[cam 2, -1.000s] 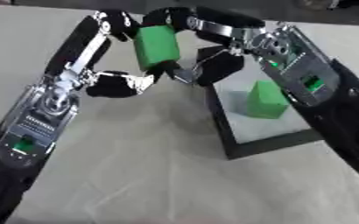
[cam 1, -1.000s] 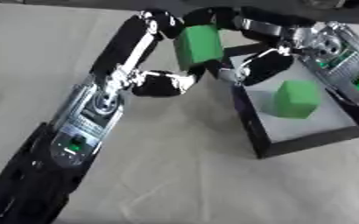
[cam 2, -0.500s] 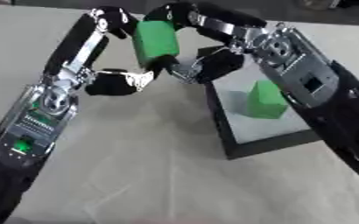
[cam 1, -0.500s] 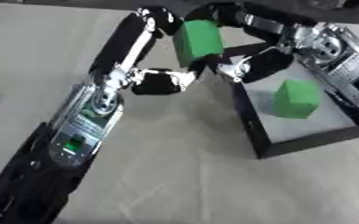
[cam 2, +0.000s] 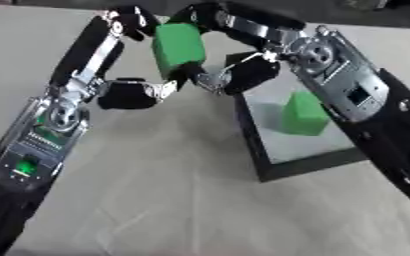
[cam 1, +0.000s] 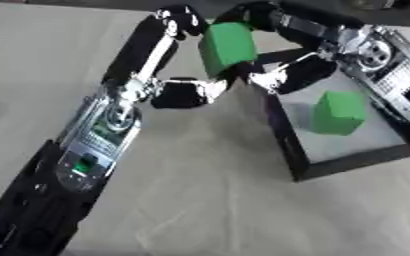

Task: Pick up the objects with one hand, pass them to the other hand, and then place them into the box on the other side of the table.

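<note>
Across the table [cam 1: 200, 200], the two black arms meet near twelve o'clock, above the left edge of the box [cam 1: 283, 137]. That dark-rimmed box lies at about three o'clock, and one green block [cam 1: 338, 112] already rests on its pale floor, so at least one transfer looks done.

Between the hands a second green block [cam 1: 226, 46] is held off the table, just left of the box's far left corner. The left hand [cam 1: 187, 92] has a long finger up the block's left side and its thumb under the lower edge, curled round it. The right hand [cam 2: 243, 75] curls over the block's top and right side, so both appear to grip it: the handover seems under way, with the left hand's release and the drop into the box left to do.

The block is a cube, its top tipped slightly toward eleven.
</note>
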